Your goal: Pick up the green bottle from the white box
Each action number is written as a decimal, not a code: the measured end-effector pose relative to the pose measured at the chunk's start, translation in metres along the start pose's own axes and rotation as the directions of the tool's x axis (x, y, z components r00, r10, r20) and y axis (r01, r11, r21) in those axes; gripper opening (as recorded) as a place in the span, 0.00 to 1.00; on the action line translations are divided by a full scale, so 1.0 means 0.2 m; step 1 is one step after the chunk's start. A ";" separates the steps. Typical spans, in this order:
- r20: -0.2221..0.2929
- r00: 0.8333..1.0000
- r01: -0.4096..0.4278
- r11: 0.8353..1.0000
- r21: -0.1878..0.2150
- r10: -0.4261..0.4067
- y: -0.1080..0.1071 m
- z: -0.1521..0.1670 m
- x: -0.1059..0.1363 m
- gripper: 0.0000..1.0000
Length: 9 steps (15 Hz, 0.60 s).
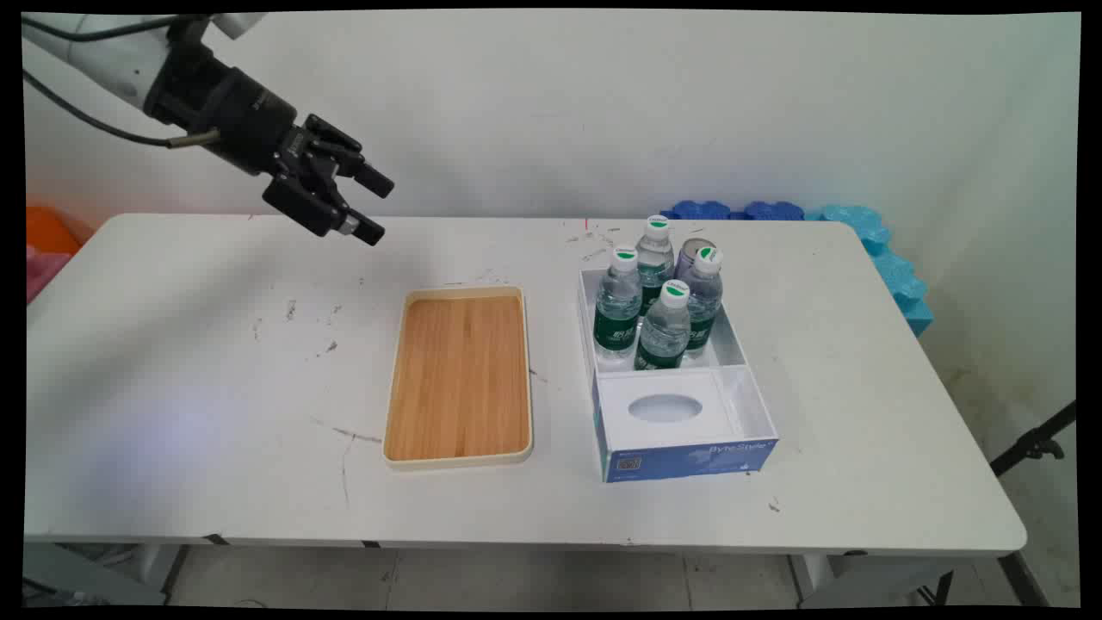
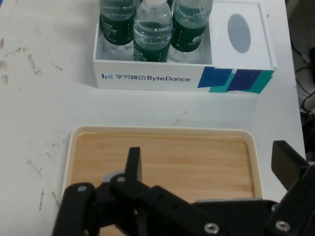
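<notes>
1. Tray (image 1: 458,379): we locate this wooden tray with a cream rim at the table's (image 1: 172,387) middle, towards the near side. Nothing lies in it.
2. Just right of the tray we find a white box (image 1: 762,409) with a blue printed side. Its near compartment holds only a white insert with an oval opening (image 1: 665,408).
3. The box's far compartment holds four clear water bottles (image 1: 617,303) with green labels and white caps, standing upright and close together. A can (image 1: 689,254) stands among them at the far right.
4. Beyond the table's far right corner we see blue foam blocks (image 1: 869,237) against the wall.
5. The gripper (image 1: 372,207) hangs high above the table's far left part, well apart from tray and box. We read its fingers (image 2: 133,164) as spread, holding nothing.
</notes>
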 end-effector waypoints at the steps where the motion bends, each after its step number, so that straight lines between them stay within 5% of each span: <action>1: -0.003 1.000 0.008 1.000 -0.001 -0.008 0.00 0.00 0.00 1.00; 9: -0.038 0.996 0.080 0.997 0.018 -0.079 -0.03 0.10 0.11 1.00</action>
